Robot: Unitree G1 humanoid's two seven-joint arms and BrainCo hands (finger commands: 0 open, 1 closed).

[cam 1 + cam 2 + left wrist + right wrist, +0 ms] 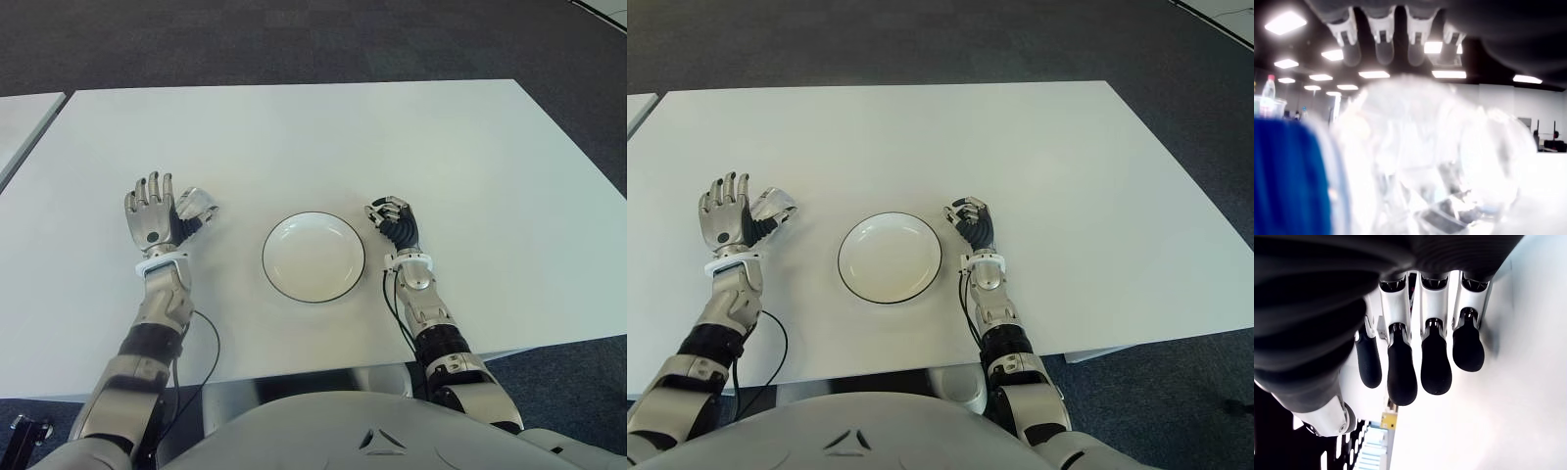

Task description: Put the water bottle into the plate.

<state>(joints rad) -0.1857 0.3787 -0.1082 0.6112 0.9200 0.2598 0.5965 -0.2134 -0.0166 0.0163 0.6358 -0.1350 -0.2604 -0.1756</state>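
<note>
Not yet holding the clear water bottle point(196, 208), left hand point(152, 220) shows fingers upright beside it, left of the plate point(313, 257) | bottle not in plate | right hand point(394, 223) at plate's right rim, fingers curled, empty | white surface point(323, 137), everything near front edge

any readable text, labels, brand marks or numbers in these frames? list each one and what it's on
None readable.
Water bottle at the left hand: blue label band, print too blurred to read.
Plate: plain white, dark rim, no marking.
Table: bare white, no text.
Right hand: no visible lettering.
Robot torso: small triangular emblem, no letters legible.
Background shelving in the right wrist view: yellow tag, too small to read.
</note>
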